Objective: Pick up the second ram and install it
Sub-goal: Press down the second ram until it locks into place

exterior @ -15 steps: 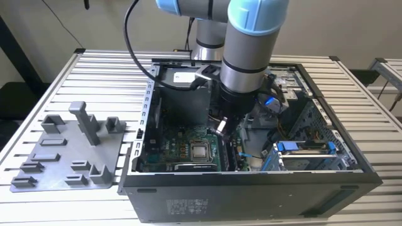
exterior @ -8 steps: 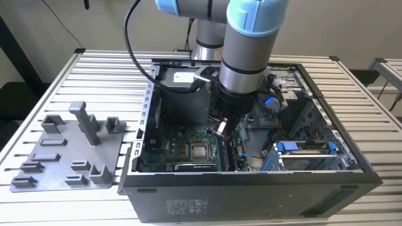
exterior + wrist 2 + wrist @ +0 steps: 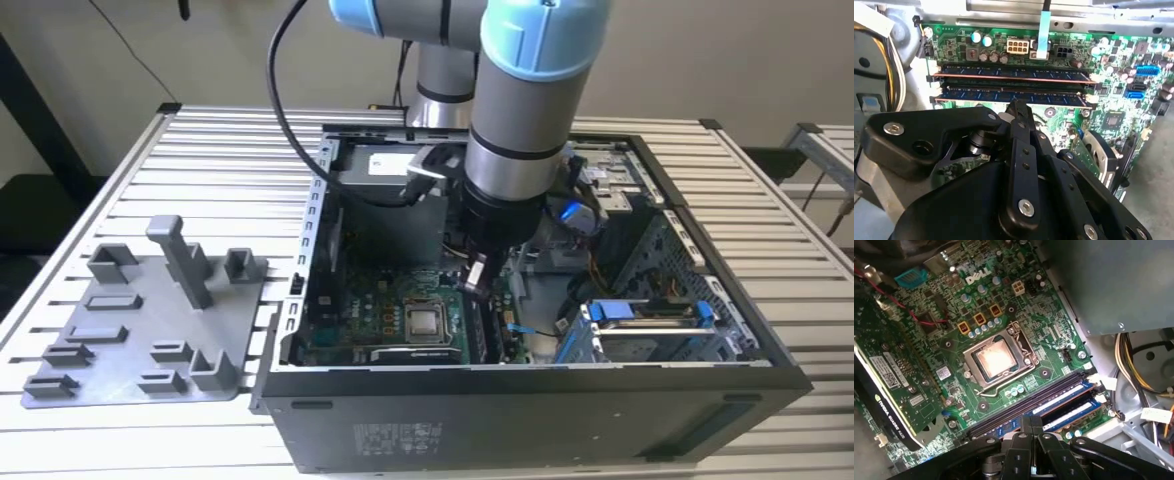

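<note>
The second ram (image 3: 1014, 96) lies in its slot on the motherboard (image 3: 1114, 102), parallel to and just beside another stick (image 3: 1009, 73) already seated behind it. In the second wrist view both sticks look level along their length, with the end latches near their ends, so the ram appears to be in place; whether it is fully pressed home and latched is hard to judge from here.

The gripper (image 3: 1018, 106) sits directly over the ram's near edge with its fingers drawn together at the tip, holding nothing that shows, as if pressing on the stick or just above it; contact cannot be confirmed. In the first wrist view the gripper (image 3: 1030, 420) stands at the memory slots (image 3: 1054, 402) beside the processor (image 3: 995, 361).

In the exterior view the arm (image 3: 527, 110) reaches down into the open case (image 3: 534, 400), and the grey tray (image 3: 147, 330) outside holds no stick.
</note>
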Controlling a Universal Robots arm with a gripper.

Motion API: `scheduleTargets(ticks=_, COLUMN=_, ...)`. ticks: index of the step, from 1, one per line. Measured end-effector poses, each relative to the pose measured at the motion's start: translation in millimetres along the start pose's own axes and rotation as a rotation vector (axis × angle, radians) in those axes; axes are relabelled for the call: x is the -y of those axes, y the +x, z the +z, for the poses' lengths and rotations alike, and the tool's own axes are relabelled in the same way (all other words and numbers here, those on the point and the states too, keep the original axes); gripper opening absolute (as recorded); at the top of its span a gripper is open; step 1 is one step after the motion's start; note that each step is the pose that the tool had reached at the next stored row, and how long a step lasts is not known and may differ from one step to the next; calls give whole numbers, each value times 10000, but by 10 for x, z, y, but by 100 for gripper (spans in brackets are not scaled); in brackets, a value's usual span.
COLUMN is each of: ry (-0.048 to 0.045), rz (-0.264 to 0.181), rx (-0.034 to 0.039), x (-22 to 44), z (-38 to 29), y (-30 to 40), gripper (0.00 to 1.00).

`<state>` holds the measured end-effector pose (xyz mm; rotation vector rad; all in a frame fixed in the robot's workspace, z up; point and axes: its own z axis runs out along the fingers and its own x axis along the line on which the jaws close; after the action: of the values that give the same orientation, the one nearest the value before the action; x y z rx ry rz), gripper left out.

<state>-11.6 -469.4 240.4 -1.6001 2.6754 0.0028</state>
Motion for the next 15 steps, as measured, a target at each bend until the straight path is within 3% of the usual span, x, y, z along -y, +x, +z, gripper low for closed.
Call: scheduleTargets(ticks=15, ry=-18, rz=-1805, rx=32, x=-3, z=25, y=2, gripper=11)
